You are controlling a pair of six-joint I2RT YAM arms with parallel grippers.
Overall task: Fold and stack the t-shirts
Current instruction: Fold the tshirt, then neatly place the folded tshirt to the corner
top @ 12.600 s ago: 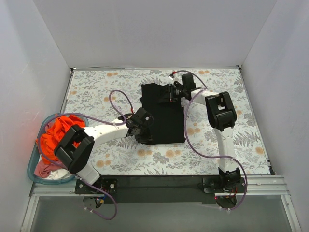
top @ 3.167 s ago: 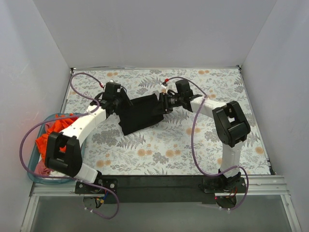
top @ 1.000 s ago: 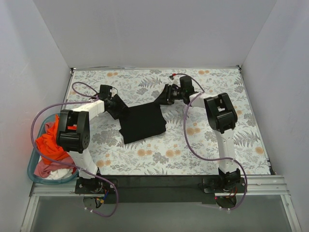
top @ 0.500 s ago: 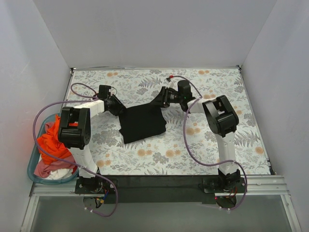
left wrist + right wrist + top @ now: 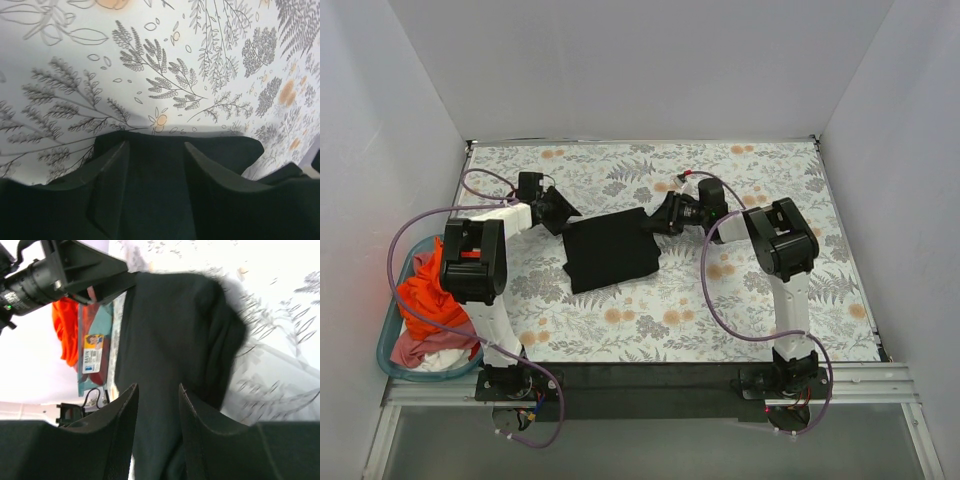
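Observation:
The black t-shirt [image 5: 610, 252] lies folded in a flat rectangle on the flowered table [image 5: 740, 300]. My left gripper [image 5: 560, 213] is at its far left corner, open, with the black cloth [image 5: 160, 180] lying under and between the fingers [image 5: 107, 172]. My right gripper [image 5: 655, 221] is at the far right corner, open, low over the black cloth [image 5: 175, 325], whose edge is bunched. No white label shows on the black cloth. The orange-red shirt [image 5: 425, 285], a pink one [image 5: 408, 347] and a white one [image 5: 445, 358] lie heaped in the basket.
The teal plastic basket [image 5: 386, 345] stands off the table's left edge, near the left arm's base; it also shows in the right wrist view [image 5: 100, 365]. White walls close in the table at the back and both sides. Purple cables loop from both arms.
The raised far right part of the black shirt has come down and the shirt lies flat. My right gripper has moved a little nearer; the left has moved a long way, to the left and toward the back.

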